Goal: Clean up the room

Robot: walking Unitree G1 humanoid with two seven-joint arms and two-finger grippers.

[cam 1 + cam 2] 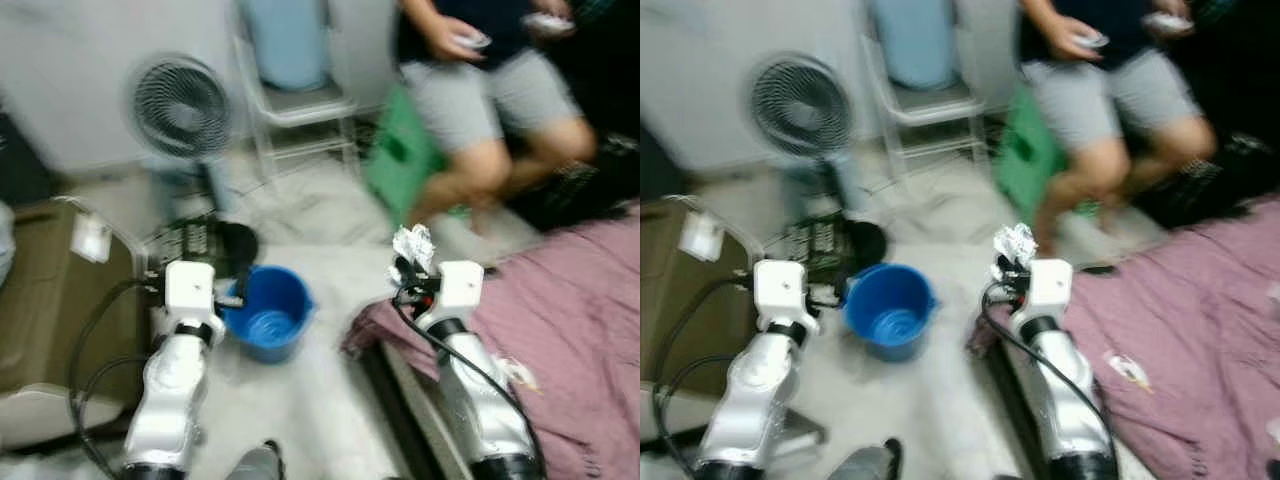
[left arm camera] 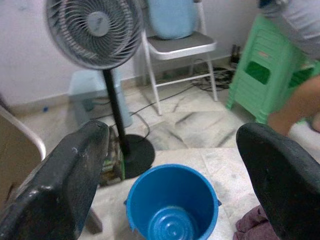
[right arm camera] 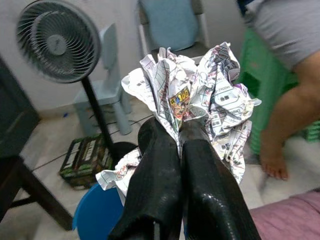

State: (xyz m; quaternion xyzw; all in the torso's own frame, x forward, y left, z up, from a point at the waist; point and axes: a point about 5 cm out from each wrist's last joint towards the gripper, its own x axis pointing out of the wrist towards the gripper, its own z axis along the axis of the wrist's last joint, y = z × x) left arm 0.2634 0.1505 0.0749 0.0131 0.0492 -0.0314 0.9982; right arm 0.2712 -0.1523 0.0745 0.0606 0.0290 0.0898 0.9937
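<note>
A crumpled printed paper (image 3: 192,95) sticks up from my right gripper (image 1: 408,268), which is shut on it above the floor beside the bed. A blue bucket (image 1: 262,312) stands empty on the pale floor between my two arms, to the left of the paper. My left gripper (image 1: 235,290) hangs open at the bucket's left rim, and the left wrist view looks down between its fingers (image 2: 65,175) into the bucket (image 2: 172,210).
A standing fan (image 1: 182,105) and a white folding chair (image 1: 292,100) are behind the bucket. A person sits on a green stool (image 1: 400,150) at the back right. A mauve blanket (image 1: 570,300) covers the bed on the right; a brown cabinet (image 1: 40,300) is at left.
</note>
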